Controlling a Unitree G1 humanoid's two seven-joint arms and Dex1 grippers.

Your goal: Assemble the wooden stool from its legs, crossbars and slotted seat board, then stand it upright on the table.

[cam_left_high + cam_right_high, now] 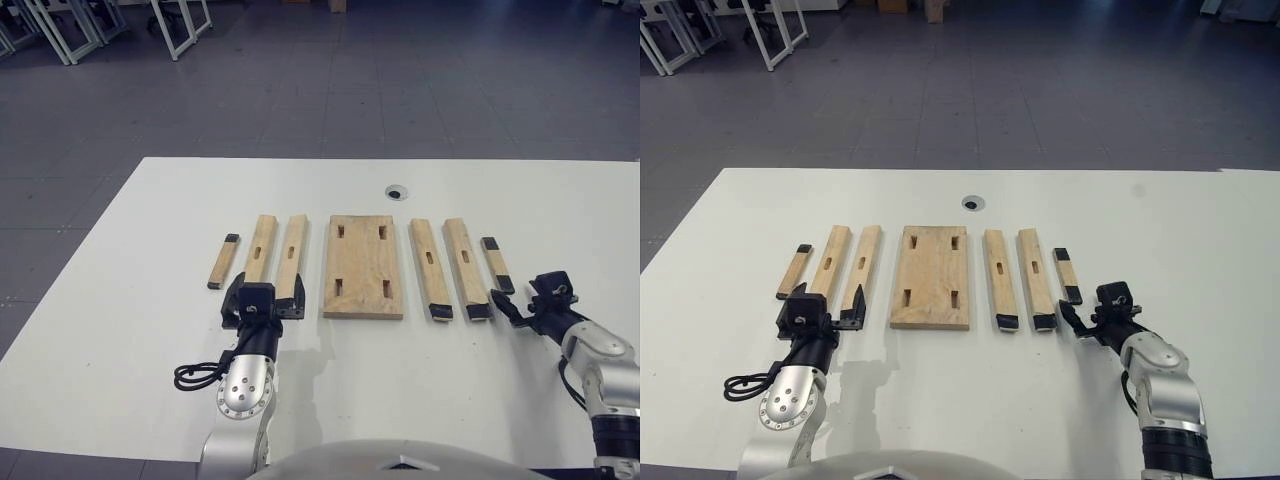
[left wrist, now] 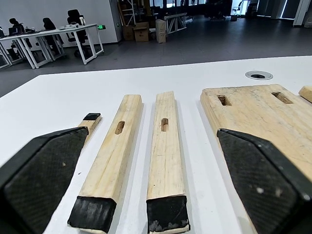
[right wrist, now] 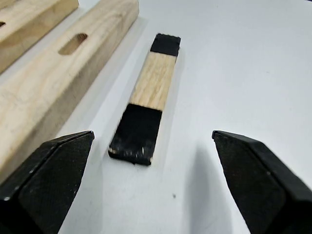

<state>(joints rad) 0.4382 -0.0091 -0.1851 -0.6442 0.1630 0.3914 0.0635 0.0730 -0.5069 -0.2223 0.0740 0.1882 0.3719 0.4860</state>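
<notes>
On the white table (image 1: 120,300), seven wooden parts lie flat in one row, all apart from one another. In the middle is one seat board (image 1: 364,266) with four slots cut in it, two toward its far edge and two toward its near edge.

Left of the board lie two legs side by side, the inner left leg (image 1: 291,256) and the outer left leg (image 1: 260,250). Each has one slot and a black near end. Right of the board lie two more, the inner right leg (image 1: 430,268) and the outer right leg (image 1: 465,266), also slotted and black-tipped. That makes four legs in all.

Two short crossbars close the row. The left crossbar (image 1: 223,261) is at the far left, and the right crossbar (image 1: 496,265), black at both ends, is at the far right. One round cable hole (image 1: 398,191) sits in the table beyond the board.

The left gripper (image 1: 262,297) is raised above the near ends of the two left legs. Its two fingers are spread wide and hold nothing, and in the left wrist view both black leg ends lie in the gap between them.

The right gripper (image 1: 1095,315) is just short of the near end of the right crossbar. Its two fingers (image 3: 48,180) are likewise spread and empty, and neither touches the crossbar.
</notes>
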